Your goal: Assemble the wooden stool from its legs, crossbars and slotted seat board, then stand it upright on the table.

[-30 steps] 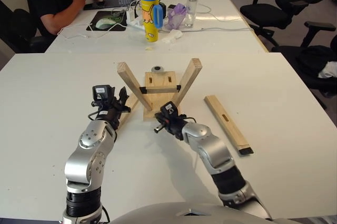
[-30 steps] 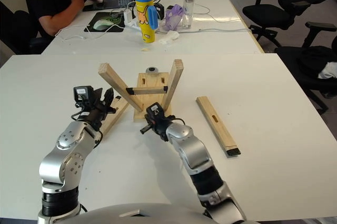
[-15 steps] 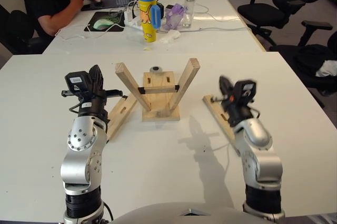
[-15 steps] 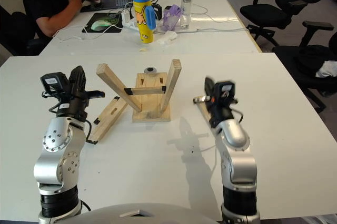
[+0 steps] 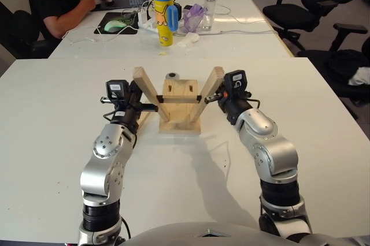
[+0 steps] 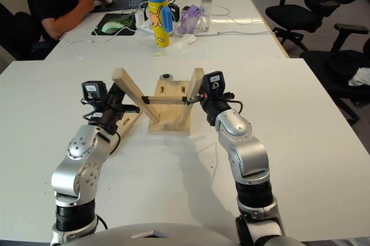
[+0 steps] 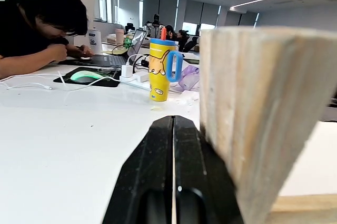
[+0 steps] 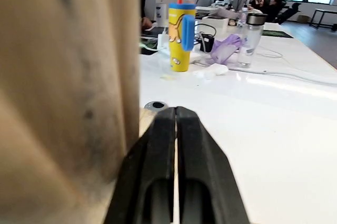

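On the counter (image 5: 52,119): my half-built stool (image 5: 179,104) stands upside down, between my two arms.
Second counter (image 5: 254,41): it butts against the far edge of mine and carries a yellow tumbler (image 5: 164,19).
Seat board (image 5: 179,123): it lies flat on the counter, slots facing up, under the rest of the stool.
Left leg (image 5: 147,100): it rises from the board and leans outward toward my left arm.
Right leg (image 5: 209,91): it rises from the board and leans outward toward my right arm.
Loose leg (image 6: 130,121): it lies flat on the counter just left of the board, partly under my left arm.
Left claw (image 5: 151,107): fingers pressed together on nothing, tip just beside the left leg's outer face; I cannot tell whether it touches.
Right claw (image 5: 209,99): fingers closed and empty, tip just beside the right leg's outer face.
Crossbar (image 5: 176,100): it runs level between the two raised legs, above the board.
Grey disc (image 5: 172,75): it sits on the counter just behind the board.
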You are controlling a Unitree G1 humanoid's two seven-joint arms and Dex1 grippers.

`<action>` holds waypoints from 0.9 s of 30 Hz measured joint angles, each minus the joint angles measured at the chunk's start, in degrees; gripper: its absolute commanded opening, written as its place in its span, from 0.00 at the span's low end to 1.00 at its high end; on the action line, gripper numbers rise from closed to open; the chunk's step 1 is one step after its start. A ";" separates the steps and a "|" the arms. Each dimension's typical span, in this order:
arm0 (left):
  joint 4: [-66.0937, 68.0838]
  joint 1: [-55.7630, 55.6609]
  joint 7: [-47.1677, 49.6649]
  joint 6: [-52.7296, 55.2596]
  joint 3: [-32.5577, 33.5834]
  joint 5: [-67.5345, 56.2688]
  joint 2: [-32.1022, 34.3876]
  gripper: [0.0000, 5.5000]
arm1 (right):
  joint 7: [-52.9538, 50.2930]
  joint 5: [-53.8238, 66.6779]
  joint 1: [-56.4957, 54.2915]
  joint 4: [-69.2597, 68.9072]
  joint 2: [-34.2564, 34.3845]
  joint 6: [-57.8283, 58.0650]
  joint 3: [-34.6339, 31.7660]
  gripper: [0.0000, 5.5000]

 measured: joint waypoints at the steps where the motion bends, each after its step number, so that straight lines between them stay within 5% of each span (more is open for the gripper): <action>1: 0.45 -0.33 0.07 0.36 0.33 0.35 0.48 0.01 | 1.76 0.14 1.33 0.97 -1.38 1.06 1.02 0.00; 8: 3.77 1.71 -0.47 1.03 4.04 2.51 3.27 0.01 | 3.34 -2.22 5.64 9.10 -6.12 -2.97 -1.30 0.00; 12: 11.19 1.29 -11.99 0.07 8.15 0.33 13.24 0.01 | 3.53 -0.92 3.89 11.79 -2.09 -10.54 -3.20 0.00; 21: 10.28 5.21 -59.00 8.72 -0.71 -14.23 41.17 0.01 | 13.65 4.29 -0.28 16.75 0.42 -25.23 -4.23 0.00; 27: 8.58 5.44 -63.11 8.37 -10.92 -10.67 44.38 0.01 | 25.91 8.09 -1.26 16.13 0.47 -29.90 2.22 0.00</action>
